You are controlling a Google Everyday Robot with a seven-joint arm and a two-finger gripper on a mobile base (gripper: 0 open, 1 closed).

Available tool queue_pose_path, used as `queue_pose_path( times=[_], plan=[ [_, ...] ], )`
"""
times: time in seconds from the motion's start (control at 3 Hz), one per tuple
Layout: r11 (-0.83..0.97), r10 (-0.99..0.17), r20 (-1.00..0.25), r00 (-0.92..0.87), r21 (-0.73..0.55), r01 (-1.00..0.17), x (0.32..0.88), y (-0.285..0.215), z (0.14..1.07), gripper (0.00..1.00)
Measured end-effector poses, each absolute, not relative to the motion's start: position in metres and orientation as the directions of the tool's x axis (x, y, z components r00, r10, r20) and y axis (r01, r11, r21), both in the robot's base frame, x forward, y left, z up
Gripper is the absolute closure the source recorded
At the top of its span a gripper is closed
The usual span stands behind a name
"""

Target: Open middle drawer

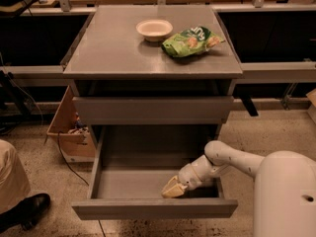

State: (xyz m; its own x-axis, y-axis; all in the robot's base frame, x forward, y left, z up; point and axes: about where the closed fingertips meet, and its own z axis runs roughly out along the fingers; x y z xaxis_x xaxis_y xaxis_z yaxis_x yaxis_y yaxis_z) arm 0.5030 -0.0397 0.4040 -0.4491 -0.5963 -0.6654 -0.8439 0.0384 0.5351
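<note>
The middle drawer (154,207) is pulled far out from the grey cabinet. Its grey inside is bare and its plain flat front faces the camera. My gripper (171,188) is inside the drawer, low on the floor just behind the front wall and right of centre. The white arm (232,158) reaches in over the drawer's right side. Above it, another grey drawer front (153,110) sits almost flush with the cabinet. Any front below the open drawer is hidden.
A white bowl (154,29) and a green chip bag (191,41) lie on the cabinet top (108,53). A cardboard box (69,127) stands on the floor to the left. A person's leg and black shoe (22,209) are at the lower left.
</note>
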Motion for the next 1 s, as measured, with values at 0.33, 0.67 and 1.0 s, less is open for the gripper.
queue_pose_path(
  times=[0.33,0.67,1.0],
  plan=[
    [0.012,-0.586,-0.648,-0.487,0.594,-0.805,0.470,-0.032,0.406,1.00],
    [-0.003,-0.584,-0.633,-0.508,0.627,-0.779,0.447,-0.029,0.407,1.00],
    [-0.002,-0.582,-0.633,-0.510,0.629,-0.778,0.440,-0.032,0.412,1.00]
  ],
)
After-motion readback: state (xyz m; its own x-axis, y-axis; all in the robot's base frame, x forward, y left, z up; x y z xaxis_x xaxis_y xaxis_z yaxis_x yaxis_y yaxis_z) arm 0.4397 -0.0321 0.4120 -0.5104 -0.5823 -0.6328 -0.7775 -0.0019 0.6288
